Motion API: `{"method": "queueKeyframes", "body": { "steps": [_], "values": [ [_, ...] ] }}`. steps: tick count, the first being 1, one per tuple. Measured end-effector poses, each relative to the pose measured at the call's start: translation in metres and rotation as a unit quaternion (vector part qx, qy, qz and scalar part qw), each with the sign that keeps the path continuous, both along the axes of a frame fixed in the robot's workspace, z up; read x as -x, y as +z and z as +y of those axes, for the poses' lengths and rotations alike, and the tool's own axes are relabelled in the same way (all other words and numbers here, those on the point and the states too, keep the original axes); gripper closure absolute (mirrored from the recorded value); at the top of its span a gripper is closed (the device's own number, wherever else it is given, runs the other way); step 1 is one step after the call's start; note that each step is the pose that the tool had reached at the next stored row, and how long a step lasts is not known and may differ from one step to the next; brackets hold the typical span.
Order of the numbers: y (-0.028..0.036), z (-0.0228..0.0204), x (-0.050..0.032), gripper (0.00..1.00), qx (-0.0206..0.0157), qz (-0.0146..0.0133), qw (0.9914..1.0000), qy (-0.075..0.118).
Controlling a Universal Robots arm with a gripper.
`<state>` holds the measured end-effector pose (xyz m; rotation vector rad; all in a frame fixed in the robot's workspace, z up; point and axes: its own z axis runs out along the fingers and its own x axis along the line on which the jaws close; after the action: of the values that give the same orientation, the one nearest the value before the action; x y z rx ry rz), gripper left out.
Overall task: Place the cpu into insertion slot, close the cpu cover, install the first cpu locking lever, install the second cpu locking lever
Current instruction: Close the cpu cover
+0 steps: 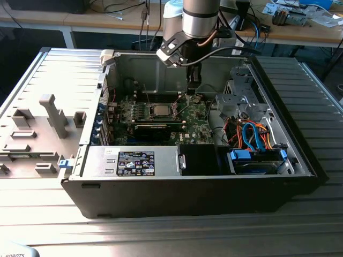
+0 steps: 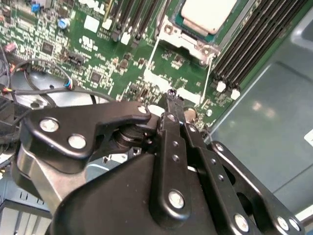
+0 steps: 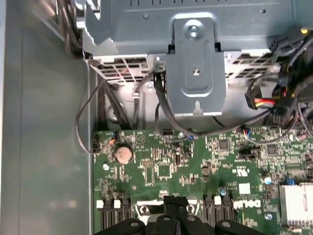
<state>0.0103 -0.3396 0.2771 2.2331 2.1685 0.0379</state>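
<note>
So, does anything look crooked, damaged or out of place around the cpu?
Nothing stands out. The cpu lies flat and square inside its silvery metal frame, the green board around it shows no damage, and the gripper hangs just beside the frame's corner.

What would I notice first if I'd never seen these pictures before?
The big black computer case lying open grabs the eye first, with the robot's gripper reaching down into it from above. Below it lies the green circuit board, with the silvery cpu to the exterior view's left of the gripper. Bright orange and blue cables bunch up at the exterior view's right.
</note>
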Motion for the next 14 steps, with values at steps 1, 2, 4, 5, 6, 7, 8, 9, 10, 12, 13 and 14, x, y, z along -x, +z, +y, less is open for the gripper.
{"method": "queueKeyframes", "body": {
  "steps": [1, 2, 4, 5, 6, 7, 8, 9, 10, 12, 13, 14],
  "values": [
    [-0.0012, 0.0008, -0.0038, 0.89, 0.0000, 0.0019, 1.00000, 0.002],
    [-0.0019, 0.0012, -0.0051, 0.89, 0.0000, 0.0027, 0.99999, 0.003],
    [-0.0038, 0.0027, -0.0078, 0.89, -0.0002, 0.0042, 0.99998, 0.005],
    [-0.0044, 0.0033, -0.0090, 0.89, -0.0004, 0.0048, 0.99997, 0.006],
    [-0.0050, 0.0038, -0.0103, 0.89, -0.0004, 0.0062, 0.99995, 0.007],
    [-0.0060, 0.0042, -0.0119, 0.89, -0.0004, 0.0090, 0.99991, 0.009],
    [-0.0070, 0.0043, -0.0124, 0.89, -0.0003, 0.0111, 0.99981, 0.016],
    [-0.0085, 0.0043, -0.0126, 0.89, -0.0002, 0.0148, 0.99936, 0.033],
    [-0.0095, 0.0046, -0.0141, 0.89, -0.0004, 0.0172, 0.99902, 0.041],
    [-0.0102, 0.0048, -0.0179, 0.89, -0.0019, 0.0189, 0.99874, 0.047],
    [-0.0110, 0.0051, -0.0211, 0.89, -0.0030, 0.0199, 0.99854, 0.050],
    [-0.0121, 0.0056, -0.0233, 0.89, -0.0031, 0.0207, 0.99838, 0.053]
  ]
}}
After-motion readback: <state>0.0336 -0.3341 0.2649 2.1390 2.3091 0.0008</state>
